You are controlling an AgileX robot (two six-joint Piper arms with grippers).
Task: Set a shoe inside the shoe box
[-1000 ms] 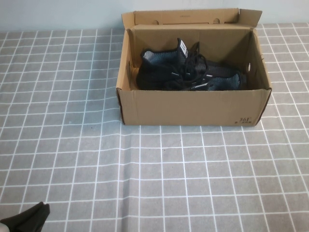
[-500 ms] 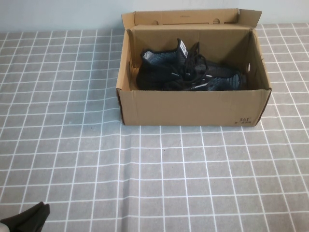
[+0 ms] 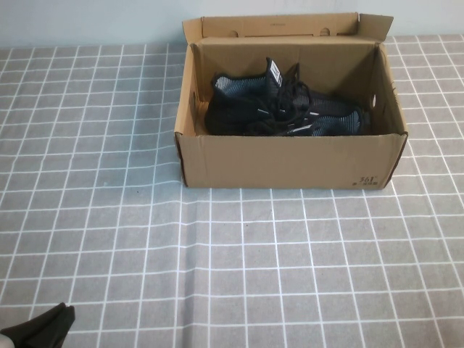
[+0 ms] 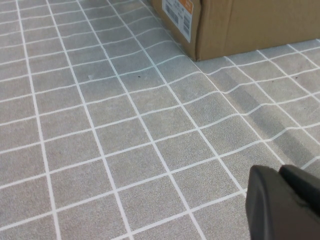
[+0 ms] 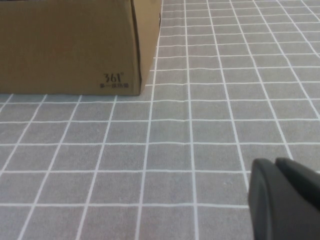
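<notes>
From the high view, one brown cardboard shoe box (image 3: 290,161) stands open near the table's (image 3: 217,268) far edge, lid flap upright behind it. Black knit sneakers (image 3: 283,109) lie inside it, laces tangled together; they look like two shoes side by side, though the box's front wall hides their lower parts, so the count is a judgement. No shoe lies outside the box. The left claw (image 3: 43,322) shows only as a dark tip at the near-left corner of the table, well apart from the box; the right claw is out of this view.

In the left wrist view, the left claw (image 4: 285,205) hangs low over bare checked cloth, its fingers pressed together with nothing between them. One corner of the box (image 4: 235,25), bearing a white and orange label, sits well ahead of it.

In the right wrist view, the right claw (image 5: 285,200) also has its fingers together and holds nothing. It hovers over the cloth, with the box's printed front corner (image 5: 70,45) far off.

The loading step looks finished, both arms parked. The only move left, if any, would be folding the lid down.
</notes>
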